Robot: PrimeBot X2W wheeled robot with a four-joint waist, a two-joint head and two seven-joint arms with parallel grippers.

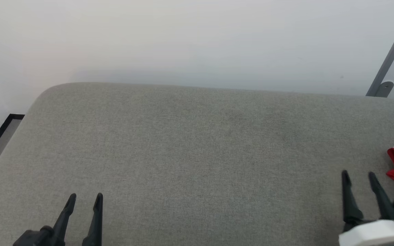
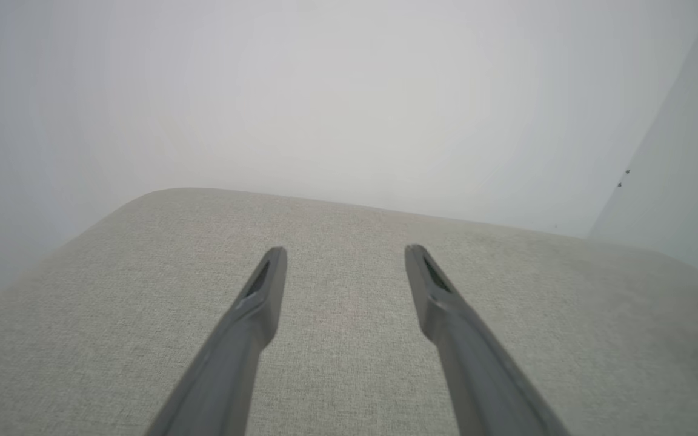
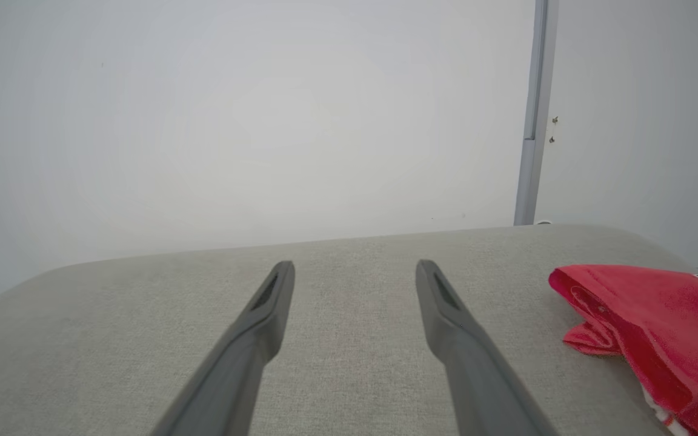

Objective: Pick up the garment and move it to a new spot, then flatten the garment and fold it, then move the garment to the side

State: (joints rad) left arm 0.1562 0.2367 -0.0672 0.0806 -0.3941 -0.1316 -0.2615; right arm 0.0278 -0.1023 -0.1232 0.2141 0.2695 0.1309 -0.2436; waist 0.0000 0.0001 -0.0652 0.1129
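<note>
Hands: the left hand (image 1: 85,197) and the right hand (image 1: 358,174) hover low over the near part of the table (image 1: 197,136). Both have their fingers spread wide with nothing between them. Neither touches cloth, so this looks like a ready or resting pose.
Garment: the red garment (image 3: 658,321) lies on the table at the robot's right, just beside the right hand but apart from it. It is doubled over, with a rounded edge turned toward that hand.
Stage: a garment lying off to the side suits one waiting to be picked up, or one already folded and set aside. The pictures do not settle which.
Cut off: most of the garment runs past the frame edge in every view. Whether it is a tidy fold or a loose bunch cannot be told.
Background: a pale wall (image 1: 197,41) and a grey metal post (image 1: 392,54).
</note>
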